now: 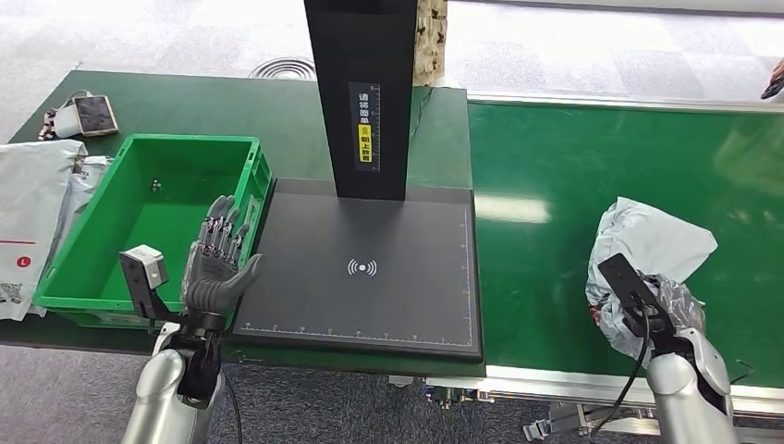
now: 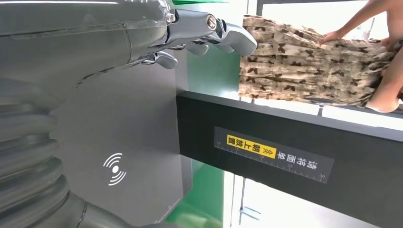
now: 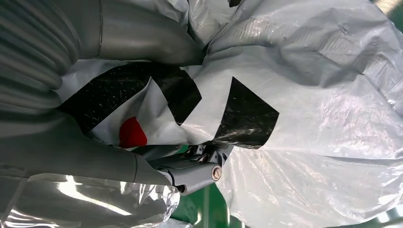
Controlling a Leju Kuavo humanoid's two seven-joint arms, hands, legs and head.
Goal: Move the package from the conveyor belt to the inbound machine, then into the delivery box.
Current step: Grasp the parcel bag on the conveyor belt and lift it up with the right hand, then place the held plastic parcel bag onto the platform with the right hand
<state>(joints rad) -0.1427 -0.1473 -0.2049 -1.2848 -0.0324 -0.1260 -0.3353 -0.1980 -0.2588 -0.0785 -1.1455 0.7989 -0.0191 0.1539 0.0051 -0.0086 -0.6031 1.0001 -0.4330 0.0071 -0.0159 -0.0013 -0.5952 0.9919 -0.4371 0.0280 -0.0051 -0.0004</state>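
A crumpled grey plastic package [image 1: 652, 245] lies on the green conveyor belt [image 1: 555, 166] at the right. My right hand [image 1: 647, 310] grips its near side; up close its thumb and fingers [image 3: 199, 168] close into the grey film with black and red print [image 3: 247, 114]. The black inbound machine has a flat scan plate [image 1: 370, 277] and an upright column [image 1: 365, 92] in the middle. Left of it stands the green delivery box [image 1: 157, 217]. My left hand [image 1: 217, 264] hovers open over the box's right edge, fingers [image 2: 209, 33] spread, holding nothing.
White and grey mail bags [image 1: 28, 213] lie left of the green box, and a small device [image 1: 92, 116] rests at the far left of the table. A person in a patterned garment [image 2: 304, 61] stands behind the machine's column. A person's hand [image 1: 775, 81] reaches in at the far right edge.
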